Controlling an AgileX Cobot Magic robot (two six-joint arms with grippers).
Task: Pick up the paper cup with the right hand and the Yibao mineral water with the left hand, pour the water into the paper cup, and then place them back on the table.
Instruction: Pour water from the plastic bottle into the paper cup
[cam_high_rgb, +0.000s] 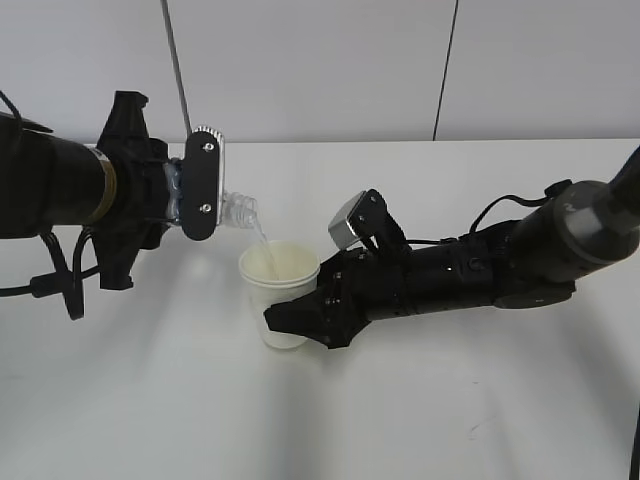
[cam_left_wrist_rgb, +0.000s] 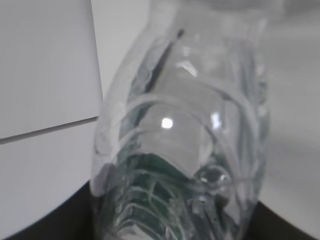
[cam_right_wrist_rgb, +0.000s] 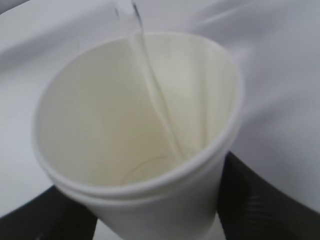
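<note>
My left gripper (cam_high_rgb: 195, 190) is shut on the Yibao mineral water (cam_high_rgb: 238, 209), holding it tipped with the open neck down to the right. A thin stream of water (cam_high_rgb: 262, 238) falls from the neck into the paper cup (cam_high_rgb: 280, 268). My right gripper (cam_high_rgb: 288, 312) is shut on the cup's lower wall and holds it upright at table (cam_high_rgb: 450, 420) level. In the left wrist view the clear ribbed bottle (cam_left_wrist_rgb: 185, 130) fills the frame, its green label between the dark fingers (cam_left_wrist_rgb: 45, 227). The right wrist view looks into the cup (cam_right_wrist_rgb: 100, 125); the stream (cam_right_wrist_rgb: 155, 100) runs down its cream interior.
A white wall stands behind the table's far edge, with a thin grey rod (cam_high_rgb: 175, 60) and a black cable (cam_high_rgb: 447, 70) running down it. Black cables (cam_high_rgb: 60, 285) hang under the left arm. The right arm (cam_high_rgb: 500, 265) lies low across the table's right half.
</note>
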